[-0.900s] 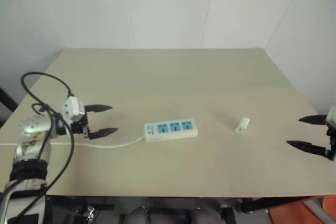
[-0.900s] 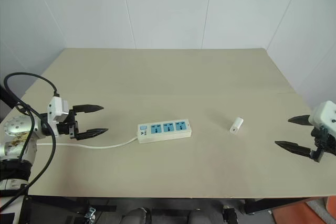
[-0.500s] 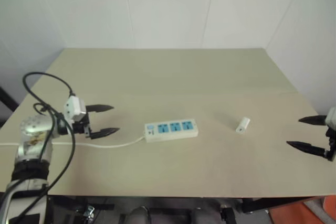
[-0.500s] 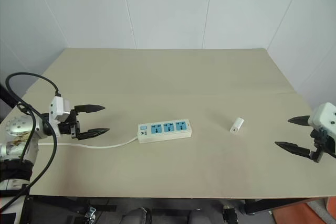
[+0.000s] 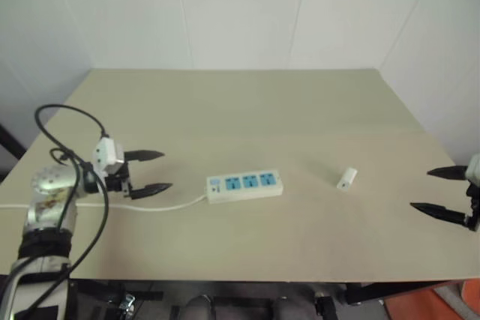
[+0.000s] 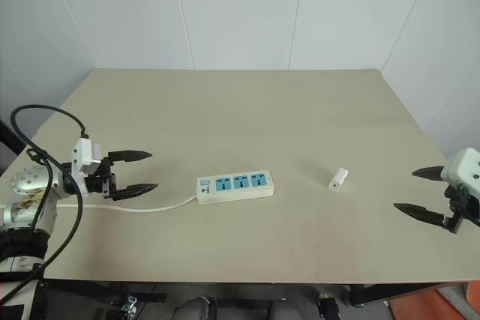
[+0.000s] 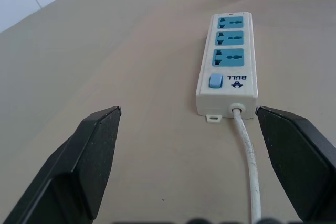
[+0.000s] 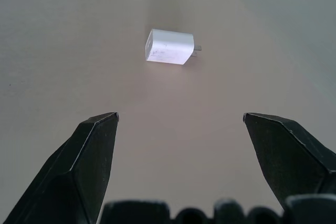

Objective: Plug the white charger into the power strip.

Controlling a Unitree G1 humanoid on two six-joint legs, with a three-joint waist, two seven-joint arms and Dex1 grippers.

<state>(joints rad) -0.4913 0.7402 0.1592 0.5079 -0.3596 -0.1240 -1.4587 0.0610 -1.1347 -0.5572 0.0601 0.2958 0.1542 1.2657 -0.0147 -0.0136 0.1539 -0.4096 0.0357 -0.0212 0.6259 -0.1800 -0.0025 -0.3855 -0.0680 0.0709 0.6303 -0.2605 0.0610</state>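
The power strip (image 6: 235, 186) lies flat near the table's middle, a white bar with three blue outlets and a blue switch at its left end; its thin cord (image 6: 161, 207) trails left. The white charger (image 6: 337, 178) lies on its side to the right of the strip, apart from it. My left gripper (image 6: 141, 171) hovers open to the left of the strip, pointing at its cord end (image 7: 228, 81). My right gripper (image 6: 420, 192) stands open at the table's right edge, aimed at the charger (image 8: 169, 46) some way off. Neither gripper holds anything.
The beige table (image 6: 247, 103) stretches bare behind the strip up to white walls. A black cable (image 6: 45, 133) loops above my left arm at the table's left edge. An orange object (image 6: 442, 305) sits below the table's front right corner.
My left gripper has crept slightly right toward the strip. The right gripper, the strip and the charger have stayed put.
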